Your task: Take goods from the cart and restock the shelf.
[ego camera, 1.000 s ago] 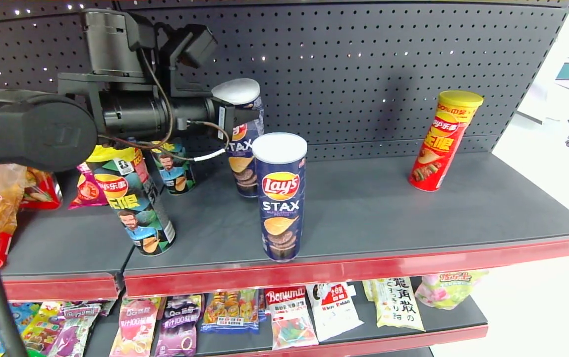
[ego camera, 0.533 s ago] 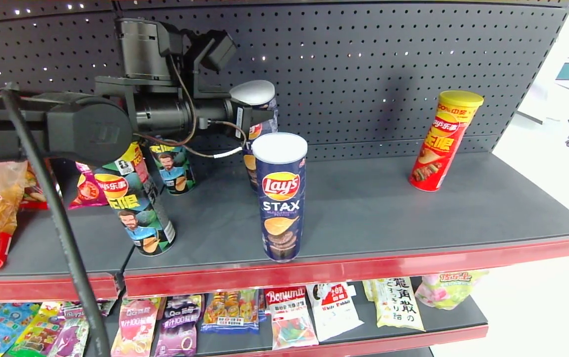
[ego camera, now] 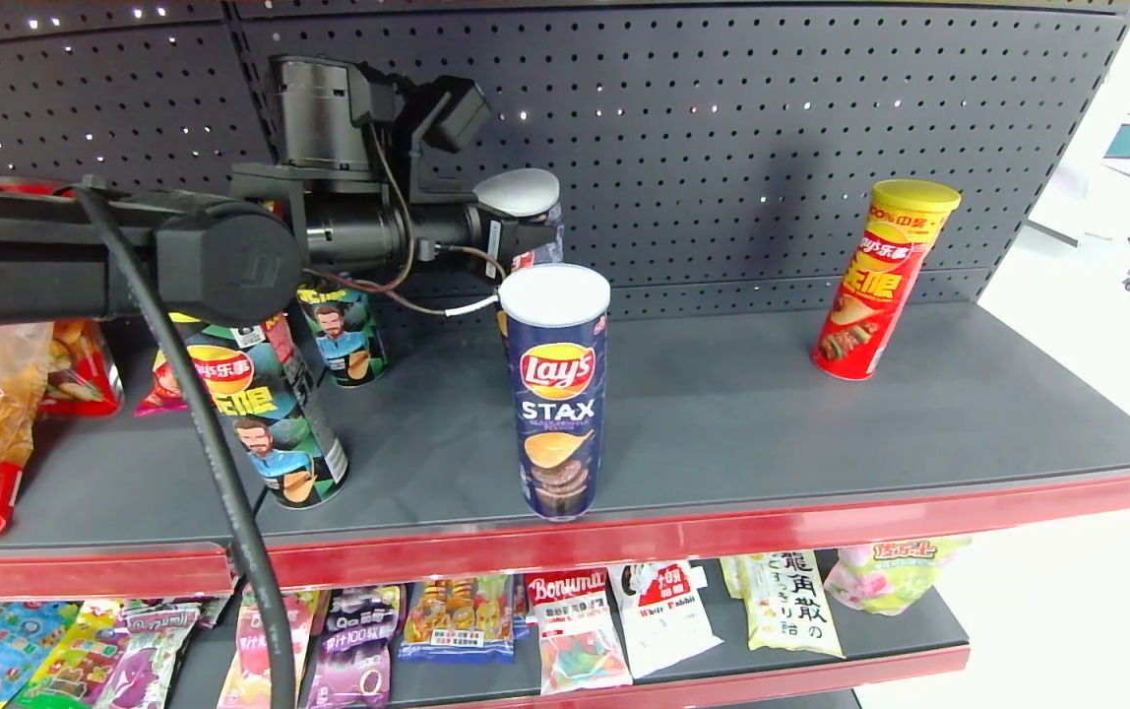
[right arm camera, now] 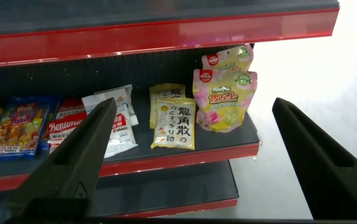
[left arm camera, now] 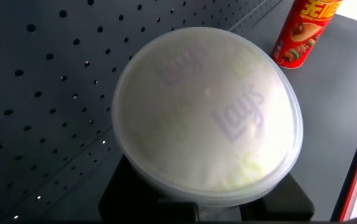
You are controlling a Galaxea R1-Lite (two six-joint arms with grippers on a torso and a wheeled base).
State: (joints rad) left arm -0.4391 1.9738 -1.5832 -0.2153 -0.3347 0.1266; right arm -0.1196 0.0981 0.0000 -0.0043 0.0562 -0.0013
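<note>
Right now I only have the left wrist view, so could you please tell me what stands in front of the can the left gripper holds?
Observer: A second blue can stands upright near the shelf's front edge, in front of the held can.
Operator: Thank you. And the other arm?
Observer: The right gripper is open, low down, facing snack bags on the lower shelf.
Operator: Anything to the left?
Observer: Two green cans; the nearer one stands upright.
</note>
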